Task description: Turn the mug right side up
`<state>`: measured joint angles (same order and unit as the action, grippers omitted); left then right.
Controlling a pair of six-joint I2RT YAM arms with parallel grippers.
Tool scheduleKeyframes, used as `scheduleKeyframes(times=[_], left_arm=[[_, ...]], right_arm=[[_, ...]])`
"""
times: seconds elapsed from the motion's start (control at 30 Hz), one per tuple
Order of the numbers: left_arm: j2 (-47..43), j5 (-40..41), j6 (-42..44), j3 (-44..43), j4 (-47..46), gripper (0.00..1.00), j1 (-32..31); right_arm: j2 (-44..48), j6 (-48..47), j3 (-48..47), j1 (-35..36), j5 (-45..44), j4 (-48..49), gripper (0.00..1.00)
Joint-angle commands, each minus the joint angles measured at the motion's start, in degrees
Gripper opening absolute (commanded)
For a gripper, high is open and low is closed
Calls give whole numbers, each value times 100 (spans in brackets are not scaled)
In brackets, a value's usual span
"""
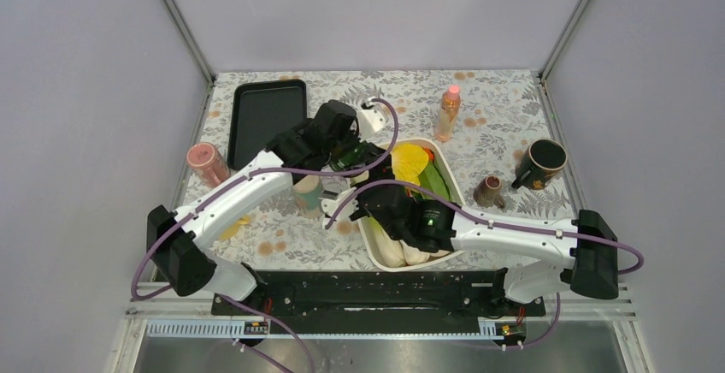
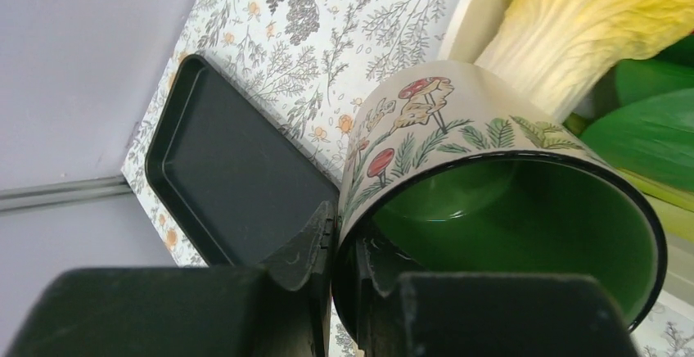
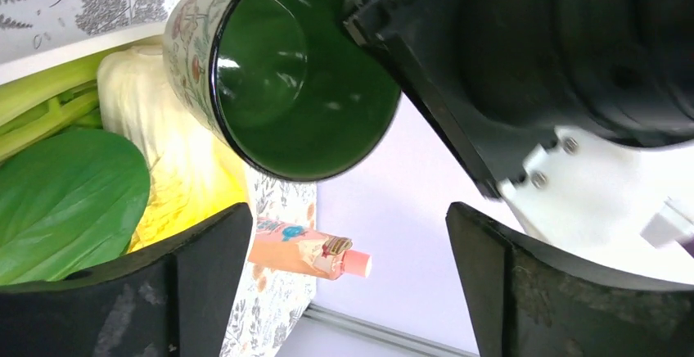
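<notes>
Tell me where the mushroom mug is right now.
In the left wrist view, the mug is clamped at its rim by the left gripper, between the black tray and the white bin.

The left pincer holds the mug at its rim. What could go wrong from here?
The left pincer grips only a small part of the rim, one finger inside and one outside, so the mug may swing or slip.
The mug is tilted near the white tub of vegetables; if dropped, it could fall in.
The open right pincer is close to the left wrist, so the arms might collide.
</notes>
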<state>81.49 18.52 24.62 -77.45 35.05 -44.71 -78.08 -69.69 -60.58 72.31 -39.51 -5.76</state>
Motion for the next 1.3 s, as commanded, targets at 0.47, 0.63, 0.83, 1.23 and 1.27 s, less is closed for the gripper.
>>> scheduleKeyframes(times=[0.47, 0.63, 0.83, 1.23, 1.27], left_arm=[[1015, -1292, -910, -1509, -798, 0, 2076], [1792, -1732, -1706, -2339, -608, 0, 3079], [3720, -1824, -2440, -4431, 440, 0, 3999], [5141, -1392, -2562, -5880, 583, 0, 4420], [5200, -1418, -2567, -5883, 576, 0, 4433]], right_arm=[[592, 358, 230, -341, 729, 950, 99], [760, 766, 261, -375, 856, 841, 99], [796, 1150, 396, -415, 843, 698, 99], [772, 1484, 544, -560, 661, 398, 99], [782, 1504, 559, -560, 629, 392, 99]])
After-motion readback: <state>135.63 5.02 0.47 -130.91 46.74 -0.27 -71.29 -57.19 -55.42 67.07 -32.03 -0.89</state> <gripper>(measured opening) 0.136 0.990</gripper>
